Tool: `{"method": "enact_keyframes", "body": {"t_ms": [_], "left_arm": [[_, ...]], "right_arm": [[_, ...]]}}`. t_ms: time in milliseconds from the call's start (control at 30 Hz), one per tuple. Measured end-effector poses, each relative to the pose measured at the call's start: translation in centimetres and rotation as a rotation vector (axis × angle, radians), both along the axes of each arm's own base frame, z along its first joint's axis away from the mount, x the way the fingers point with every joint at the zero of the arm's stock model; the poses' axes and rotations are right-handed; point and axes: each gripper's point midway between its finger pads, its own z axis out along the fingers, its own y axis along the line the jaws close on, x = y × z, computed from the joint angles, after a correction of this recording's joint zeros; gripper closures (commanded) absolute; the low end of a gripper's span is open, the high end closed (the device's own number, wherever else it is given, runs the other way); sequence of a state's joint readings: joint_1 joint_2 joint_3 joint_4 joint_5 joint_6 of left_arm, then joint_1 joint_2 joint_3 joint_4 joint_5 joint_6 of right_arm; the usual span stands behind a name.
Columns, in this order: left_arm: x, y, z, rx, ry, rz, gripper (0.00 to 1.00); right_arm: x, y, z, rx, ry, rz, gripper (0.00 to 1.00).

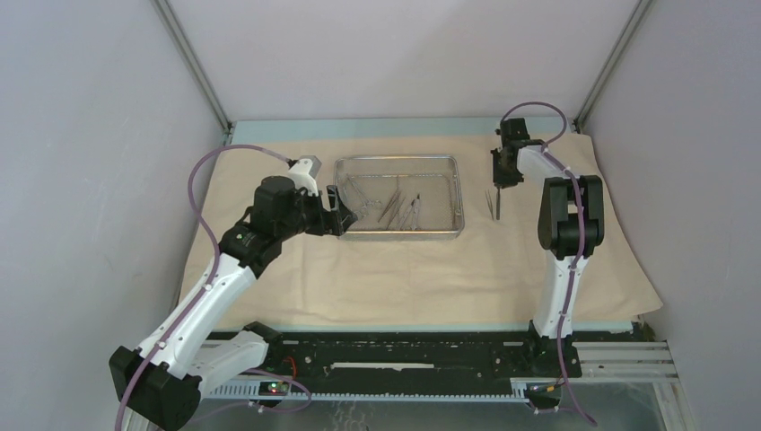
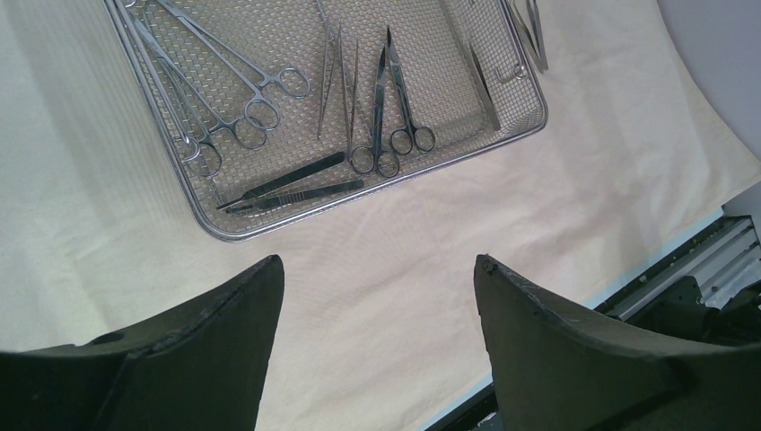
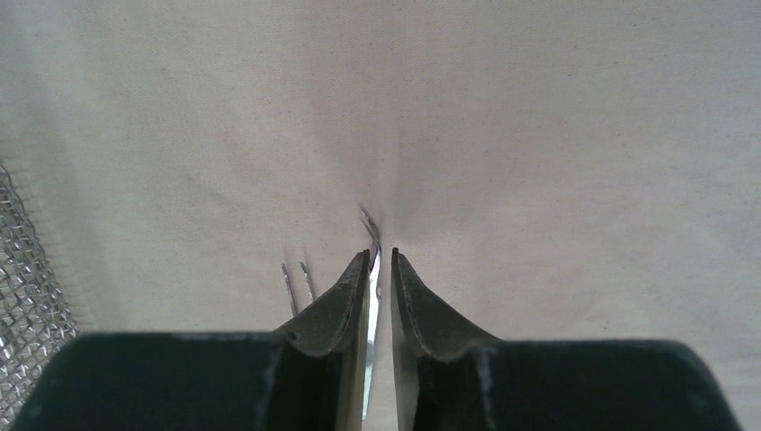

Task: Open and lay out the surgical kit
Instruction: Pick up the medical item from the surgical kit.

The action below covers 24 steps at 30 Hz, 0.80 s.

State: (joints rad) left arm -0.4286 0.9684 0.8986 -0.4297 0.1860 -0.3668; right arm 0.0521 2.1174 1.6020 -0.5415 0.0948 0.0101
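The beige cloth wrap (image 1: 404,278) lies spread open under the steel mesh tray (image 1: 399,235). In the left wrist view the tray (image 2: 440,63) holds several ring-handled clamps (image 2: 224,108), scissors (image 2: 395,108) and flat slim tools (image 2: 287,184). My left gripper (image 1: 339,215) is open and empty above the cloth by the tray's front left corner (image 2: 377,265). My right gripper (image 1: 502,180) is right of the tray, shut on slim steel tweezers (image 3: 371,296) whose tip touches the cloth (image 3: 538,135). Two more thin steel tips (image 3: 296,283) lie just left of it.
The tray's mesh wall (image 3: 22,269) is at the left edge of the right wrist view. A black rail (image 1: 404,359) runs along the table's near edge. Grey walls close in both sides and the back.
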Motion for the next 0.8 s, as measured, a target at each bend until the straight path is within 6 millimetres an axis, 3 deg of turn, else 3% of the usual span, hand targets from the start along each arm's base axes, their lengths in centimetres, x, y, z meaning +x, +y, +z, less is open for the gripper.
{"method": "enact_keyframes", "body": {"t_ms": [233,600,733,800], "left_arm": [[0.0,0.0,0.0,0.0,0.0,0.0,0.18],[0.0,0.0,0.0,0.001,0.001,0.0,0.18],[0.1,0.0,-0.2,0.003,0.006,0.0,0.18],[0.1,0.0,-0.2,0.003,0.006,0.0,0.18]], "right_arm": [[0.9,0.0,1.0,0.025,-0.02,-0.008,0.81],[0.5,0.2,-0.6,0.037,0.019,-0.015,0.79],[0.5,0.2,-0.8,0.037,0.022,-0.015,0.84],[0.5,0.2,-0.8,0.038,0.023,-0.017,0.92]]}}
